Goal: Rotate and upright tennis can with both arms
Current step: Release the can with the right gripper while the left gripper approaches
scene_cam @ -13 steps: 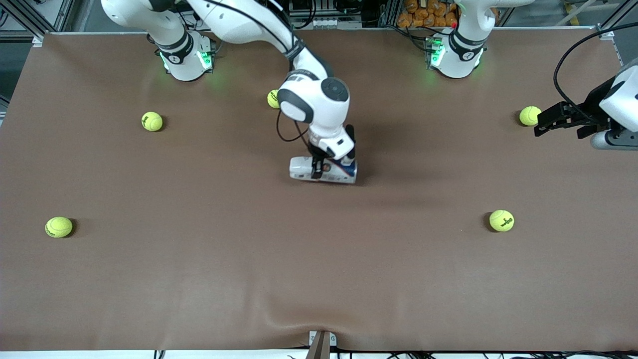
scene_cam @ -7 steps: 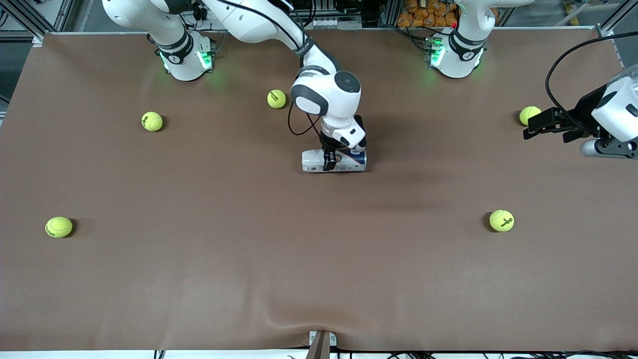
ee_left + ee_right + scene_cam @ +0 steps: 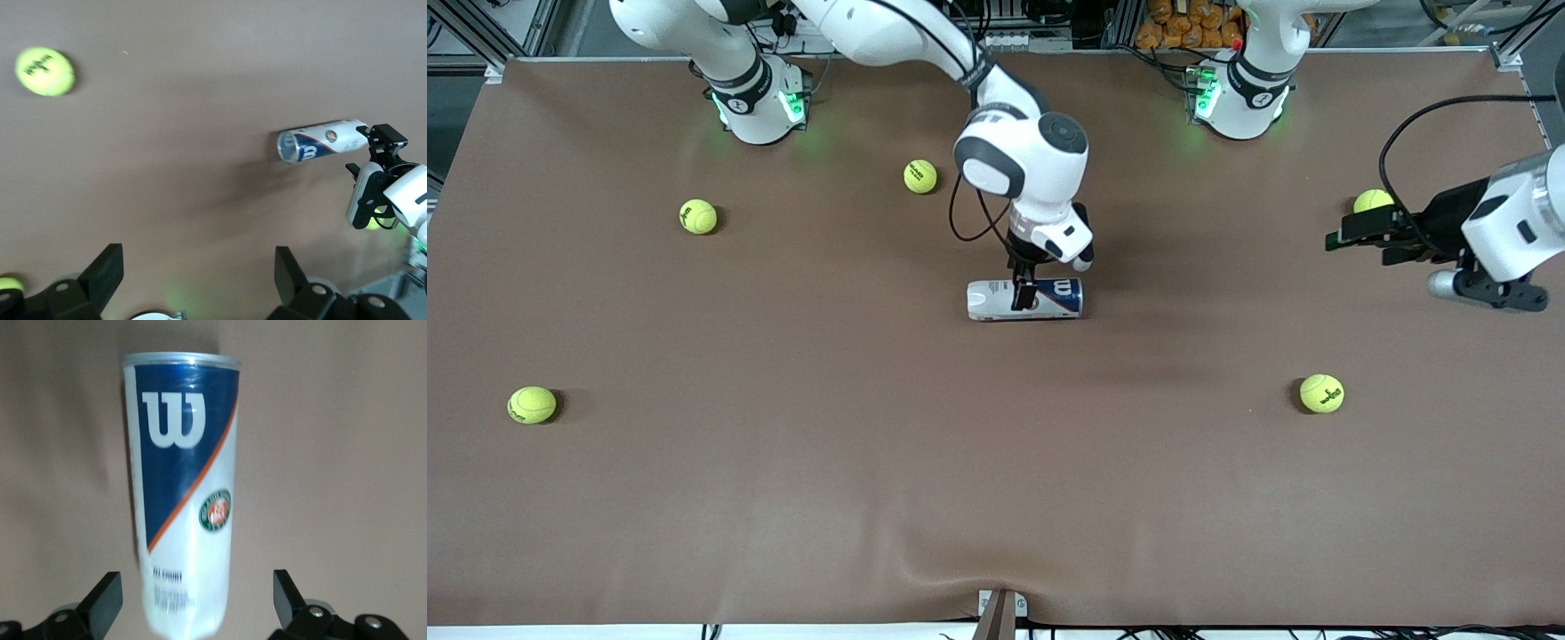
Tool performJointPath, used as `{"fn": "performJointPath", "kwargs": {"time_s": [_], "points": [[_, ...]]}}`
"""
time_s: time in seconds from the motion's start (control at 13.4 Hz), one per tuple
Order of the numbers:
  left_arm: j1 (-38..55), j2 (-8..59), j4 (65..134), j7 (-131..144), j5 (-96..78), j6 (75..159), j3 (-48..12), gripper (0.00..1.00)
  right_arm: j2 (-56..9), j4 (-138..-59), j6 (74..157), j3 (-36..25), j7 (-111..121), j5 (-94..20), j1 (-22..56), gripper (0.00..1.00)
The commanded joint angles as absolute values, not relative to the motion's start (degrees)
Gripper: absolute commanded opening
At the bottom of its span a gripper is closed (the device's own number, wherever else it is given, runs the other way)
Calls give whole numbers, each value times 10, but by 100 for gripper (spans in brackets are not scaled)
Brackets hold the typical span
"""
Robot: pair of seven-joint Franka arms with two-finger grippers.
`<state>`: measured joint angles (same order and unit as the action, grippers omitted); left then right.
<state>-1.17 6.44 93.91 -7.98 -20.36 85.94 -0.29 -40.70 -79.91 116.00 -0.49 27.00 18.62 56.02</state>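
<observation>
The can (image 3: 1024, 300) lies flat mid-table, its long axis running 3 to 9 o'clock in the front view, navy "W" end toward the left arm's end of the table. The right gripper (image 3: 1024, 293) hangs over its middle, fingers spread wide and holding nothing. The left gripper (image 3: 1352, 238), at the can's 3 o'clock, is also wide open and empty and much the less near of the 2.

The tennis can (image 3: 1024, 300) lies on its side in the middle of the table (image 3: 871, 498). The right gripper (image 3: 1024, 289) is just above it. The left gripper (image 3: 1352, 238) hangs at the picture's right edge, over a ball (image 3: 1371, 200). Another ball (image 3: 1321, 393) lies lower down.
</observation>
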Motion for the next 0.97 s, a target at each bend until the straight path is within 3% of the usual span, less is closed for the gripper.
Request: {"fn": "performJointPath", "kwargs": {"time_s": [0.0,0.6,0.9], "points": [[-18,76,960,-110,-254,850,-4,100,-369,-775,1044,-10,273,196,569,100],[-45,175,1060,-237,-445,851,-4,100,-170,-756,859,-137,274,201,444,100],[-39,212,1103,-298,-497,856,-8,100,-157,-673,760,-239,273,231,439,100]]}}
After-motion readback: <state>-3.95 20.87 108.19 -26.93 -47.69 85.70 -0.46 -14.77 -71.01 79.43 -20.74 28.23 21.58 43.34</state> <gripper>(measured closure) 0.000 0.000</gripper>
